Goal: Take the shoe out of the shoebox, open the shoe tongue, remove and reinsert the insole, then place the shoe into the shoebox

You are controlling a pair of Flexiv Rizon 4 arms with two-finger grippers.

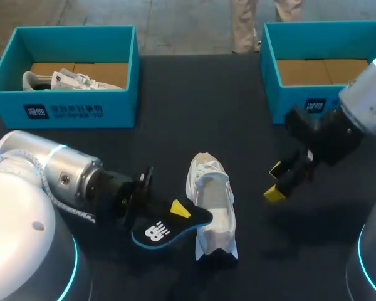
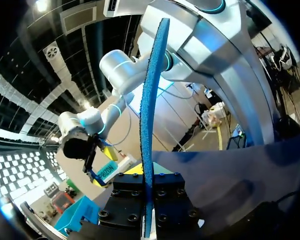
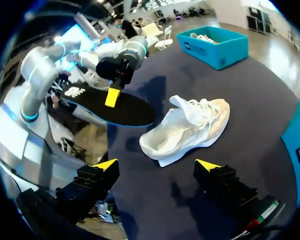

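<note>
A white shoe lies on the black table between my two grippers, toe pointing away from me. In the right wrist view the shoe lies just ahead of the fingers, its tongue raised. My left gripper is shut on a black insole with a blue rim, held just left of the shoe's heel. The left wrist view shows the insole edge-on, clamped in my left gripper. My right gripper hangs open to the right of the shoe, holding nothing; it appears again as my right gripper.
A teal shoebox at the back right shows only its cardboard floor. Another teal shoebox at the back left holds a second white shoe. Dark tabletop lies between the boxes and the shoe.
</note>
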